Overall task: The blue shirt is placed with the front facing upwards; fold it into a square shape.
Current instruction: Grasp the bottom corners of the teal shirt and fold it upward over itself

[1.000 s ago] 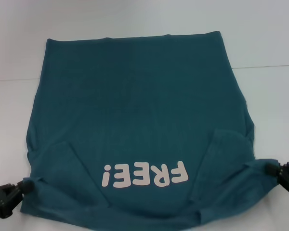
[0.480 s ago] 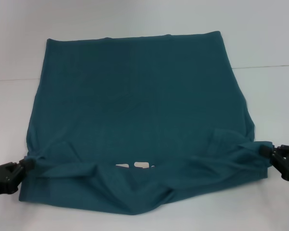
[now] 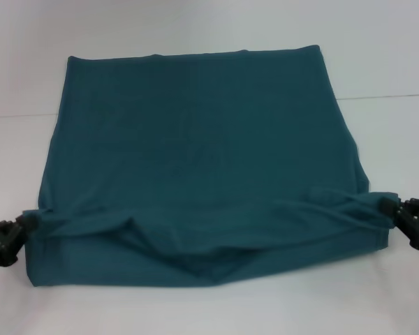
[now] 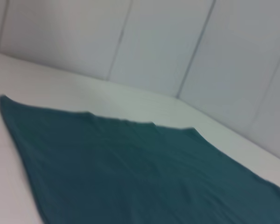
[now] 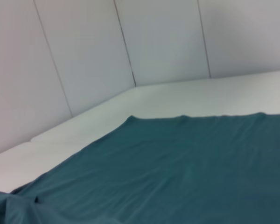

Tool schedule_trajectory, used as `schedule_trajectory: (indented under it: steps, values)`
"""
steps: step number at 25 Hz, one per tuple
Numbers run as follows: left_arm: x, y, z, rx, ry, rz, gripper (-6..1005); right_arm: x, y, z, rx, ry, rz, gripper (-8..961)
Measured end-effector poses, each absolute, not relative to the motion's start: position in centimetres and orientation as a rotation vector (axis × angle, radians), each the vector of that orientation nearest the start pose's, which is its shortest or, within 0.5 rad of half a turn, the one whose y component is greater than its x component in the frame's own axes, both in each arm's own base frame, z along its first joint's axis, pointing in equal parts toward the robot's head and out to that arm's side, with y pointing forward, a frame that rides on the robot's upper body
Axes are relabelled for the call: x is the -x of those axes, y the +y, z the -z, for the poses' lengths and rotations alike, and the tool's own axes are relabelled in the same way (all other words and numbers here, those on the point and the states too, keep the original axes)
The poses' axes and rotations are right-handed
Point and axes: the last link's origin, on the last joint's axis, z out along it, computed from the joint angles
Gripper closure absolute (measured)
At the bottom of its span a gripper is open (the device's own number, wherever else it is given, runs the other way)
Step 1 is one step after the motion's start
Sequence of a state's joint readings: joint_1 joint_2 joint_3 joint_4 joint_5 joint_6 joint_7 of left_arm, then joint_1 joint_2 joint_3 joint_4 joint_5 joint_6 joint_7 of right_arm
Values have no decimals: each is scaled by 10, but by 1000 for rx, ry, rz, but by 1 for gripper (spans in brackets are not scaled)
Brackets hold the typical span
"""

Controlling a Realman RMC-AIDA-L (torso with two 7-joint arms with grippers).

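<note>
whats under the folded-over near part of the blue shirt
Only more teal cloth shows: the blue shirt has its near part doubled over, held at each side by the left end effector and right end effector. Anything beneath that fold is covered.

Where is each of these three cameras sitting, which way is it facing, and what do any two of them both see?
Head view: on the robot's head, looking forward and down at the blue shirt on the white table; left gripper and right gripper each pinch a shirt edge.
Left wrist view: low on the left arm, facing across the shirt toward the wall panels; no robot parts show.
Right wrist view: low on the right arm, likewise; no robot parts show.
Shared: all three see the shirt; both wrist views see the wall.
</note>
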State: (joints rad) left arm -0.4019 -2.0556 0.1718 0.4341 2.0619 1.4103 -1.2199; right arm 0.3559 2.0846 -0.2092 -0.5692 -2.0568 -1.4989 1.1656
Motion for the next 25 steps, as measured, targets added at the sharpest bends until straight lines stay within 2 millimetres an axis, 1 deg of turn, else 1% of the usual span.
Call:
schedule_trajectory:
  steps: [4,7,13,18,25]
  values:
    - [360,295,-28,2091,-946,811,982,-355,284,-39,2186,785,-745,917]
    - [361,297,-27,2062,-938,821,982,-352,290,-39,2186,757,-742,917]
    - [362,304,-24,2021,-943,809,982,-348,306,-32,2176,760,-713,917]
    - [361,312,-27,1974,-939,816,982,-347,315,-29,2165,754,-686,916]
    - [356,327,-24,1971,-928,789,981,-348,322,-35,2116,737,-681,916]
